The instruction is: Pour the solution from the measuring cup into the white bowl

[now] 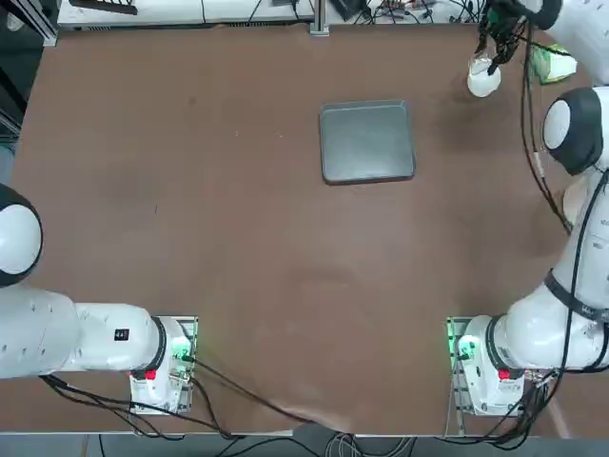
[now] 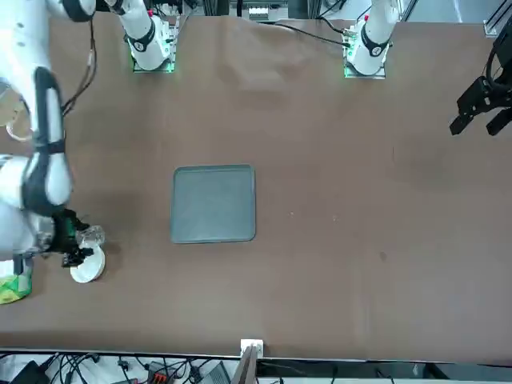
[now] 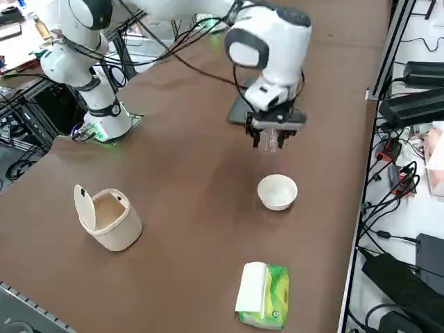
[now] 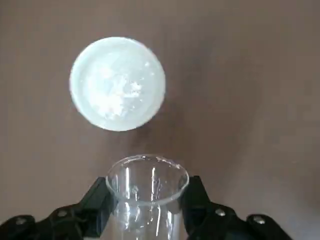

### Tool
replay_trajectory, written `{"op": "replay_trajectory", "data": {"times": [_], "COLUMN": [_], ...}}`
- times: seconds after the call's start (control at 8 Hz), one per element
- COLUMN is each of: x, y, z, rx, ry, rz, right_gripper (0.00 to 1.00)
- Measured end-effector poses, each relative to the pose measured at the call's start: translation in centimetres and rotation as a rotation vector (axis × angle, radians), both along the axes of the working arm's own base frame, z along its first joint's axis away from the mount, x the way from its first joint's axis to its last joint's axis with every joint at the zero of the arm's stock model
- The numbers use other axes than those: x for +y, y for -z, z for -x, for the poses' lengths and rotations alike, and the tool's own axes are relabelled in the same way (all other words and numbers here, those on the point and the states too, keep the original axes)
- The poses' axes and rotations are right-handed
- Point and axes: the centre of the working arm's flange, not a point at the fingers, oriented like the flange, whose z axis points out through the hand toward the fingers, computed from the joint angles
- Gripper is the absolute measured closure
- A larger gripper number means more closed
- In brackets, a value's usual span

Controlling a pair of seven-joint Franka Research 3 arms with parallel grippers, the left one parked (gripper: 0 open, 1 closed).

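Observation:
My right gripper (image 4: 147, 200) is shut on the measuring cup (image 4: 147, 192), a small clear glass held upside down between the black fingers (image 4: 97, 202). It hangs in the air at the table's far right corner. The white bowl (image 4: 117, 83) sits on the table just below and beside the cup, with a little wet gleam inside. From the right side, the cup (image 3: 271, 141) is above the table, a short way from the bowl (image 3: 277, 191). Across the table, the cup (image 2: 90, 236) shows just above the bowl (image 2: 86, 266). From overhead, the gripper (image 1: 495, 43) hovers over the bowl (image 1: 483, 78).
A dark grey tray (image 1: 367, 141) lies mid-table, left of the bowl. A green packet (image 3: 263, 294) and an off-white lidded container (image 3: 107, 218) stand near the table's right edge. Cables run along the far edge (image 1: 400, 11).

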Motion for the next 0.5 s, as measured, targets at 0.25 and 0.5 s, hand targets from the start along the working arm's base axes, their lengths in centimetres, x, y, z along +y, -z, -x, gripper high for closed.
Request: {"op": "replay_trajectory", "data": {"times": [0.25,0.5], "x": [2.9,7.2], "y": [-0.5,0.0], "z": [3.0,6.2], "rx": [0.033,0.027], "ry": [0.023,0.041], "rz": [0.186,0.354], "right_gripper": [0.26,0.26]}}
